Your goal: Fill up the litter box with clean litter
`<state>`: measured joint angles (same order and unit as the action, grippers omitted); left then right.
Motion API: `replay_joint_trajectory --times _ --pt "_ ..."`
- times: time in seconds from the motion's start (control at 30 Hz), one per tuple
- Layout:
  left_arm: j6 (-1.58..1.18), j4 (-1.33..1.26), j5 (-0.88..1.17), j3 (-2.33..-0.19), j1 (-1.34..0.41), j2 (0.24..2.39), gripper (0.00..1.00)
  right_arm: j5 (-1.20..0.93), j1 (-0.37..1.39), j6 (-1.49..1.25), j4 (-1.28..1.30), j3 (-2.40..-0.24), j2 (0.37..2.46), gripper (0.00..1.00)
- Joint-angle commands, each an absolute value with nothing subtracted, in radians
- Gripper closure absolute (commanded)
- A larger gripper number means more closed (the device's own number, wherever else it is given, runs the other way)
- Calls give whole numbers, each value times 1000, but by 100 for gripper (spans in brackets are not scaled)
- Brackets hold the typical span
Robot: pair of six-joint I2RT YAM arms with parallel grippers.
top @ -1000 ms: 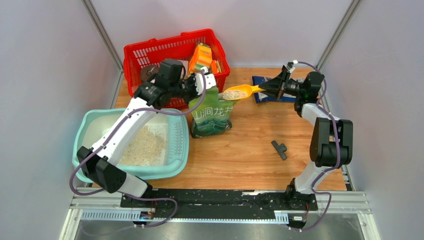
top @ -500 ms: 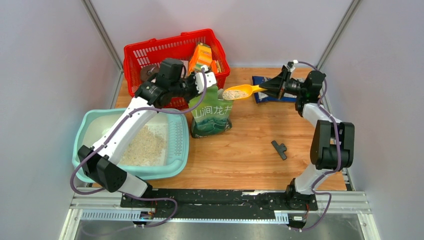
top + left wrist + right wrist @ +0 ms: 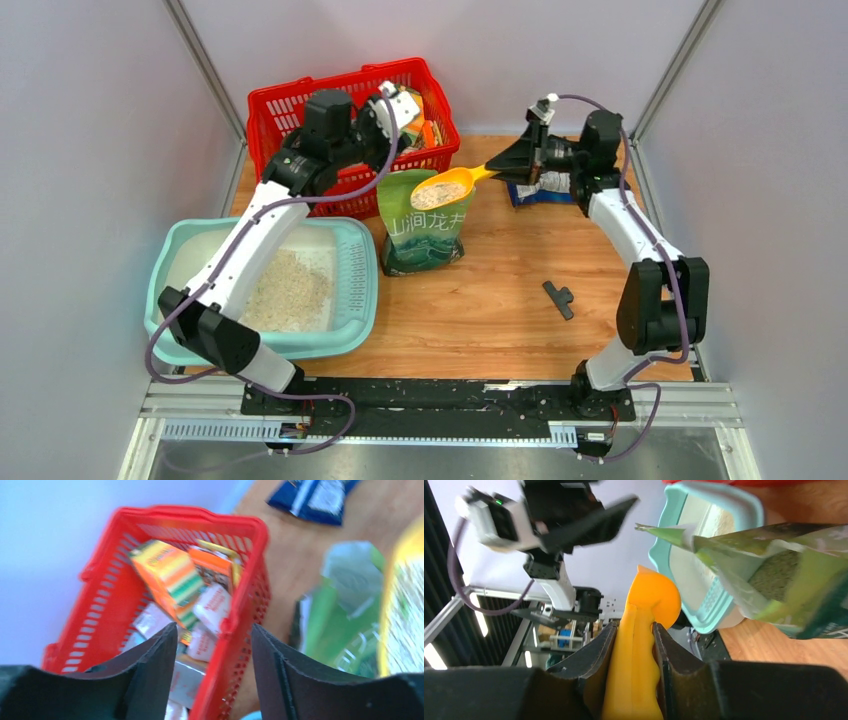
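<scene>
The pale teal litter box [image 3: 358, 275] lies at the left with a heap of clean litter [image 3: 285, 290] inside. A green bag [image 3: 425, 235] stands upright beside it, mouth open. My right gripper [image 3: 512, 163] is shut on the handle of a yellow scoop [image 3: 470, 178], which holds litter [image 3: 437, 193] just above the bag's mouth. In the right wrist view the gripper [image 3: 634, 627] pinches the scoop [image 3: 649, 597], with the litter box [image 3: 724, 500] and bag [image 3: 784, 555] beyond. My left gripper [image 3: 400, 105] hangs open and empty over the red basket; its wrist view shows the gripper [image 3: 214, 630] above the basket's rim.
A red mesh basket [image 3: 300, 110] with several boxes stands at the back left. A blue packet [image 3: 535, 190] lies at the back right under my right arm. A small black part [image 3: 560, 298] rests on the wooden table to the right.
My left gripper has opened, left the bag's top edge and lifted back over the basket. My right gripper has carried the loaded scoop leftward, toward the bag and litter box.
</scene>
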<state>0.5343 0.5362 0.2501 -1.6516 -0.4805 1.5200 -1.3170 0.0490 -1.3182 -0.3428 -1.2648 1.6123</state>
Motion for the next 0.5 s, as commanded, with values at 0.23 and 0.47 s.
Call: replay_joint_trajectory --times 0.23,0.47 --pt "318 422 57 -1669 -328 1224 32 -1279 380 -1243 -207 -1554 1836 100" --pt "367 451 3 -1556 -273 1007 32 -1273 557 -1145 -33 -1863 2093 100"
